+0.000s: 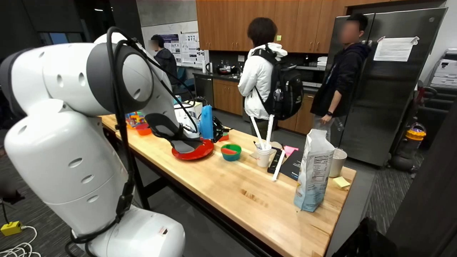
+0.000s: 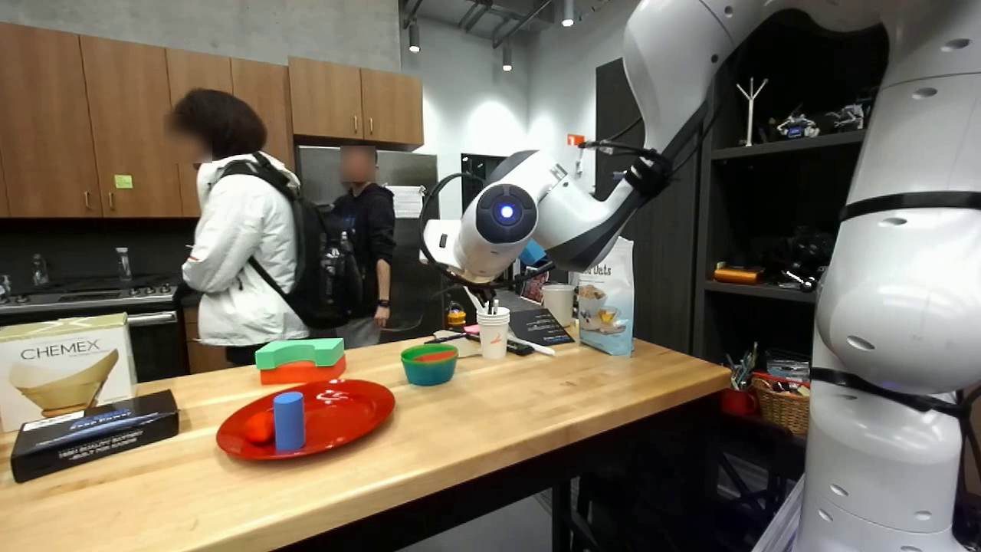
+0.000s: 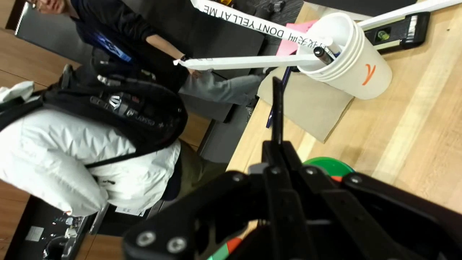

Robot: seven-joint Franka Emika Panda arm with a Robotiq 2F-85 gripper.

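In an exterior view, a white box (image 2: 54,372) stands at left, and a black box (image 2: 96,437) lies nearer. A bag (image 2: 607,299) stands at right. Far, a person (image 2: 245,238) wears a backpack (image 2: 326,264).

The bowl (image 2: 429,374), apparently with an item (image 1: 229,151) inside, stands between the plate (image 2: 349,414) and the stacked cups (image 2: 494,343).

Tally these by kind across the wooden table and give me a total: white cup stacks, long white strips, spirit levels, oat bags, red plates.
White cup stack: 1
Long white strips: 3 (two in the stack, one outside it)
Spirit level: 1
Oat bag: 1
Red plate: 1
Total: 7
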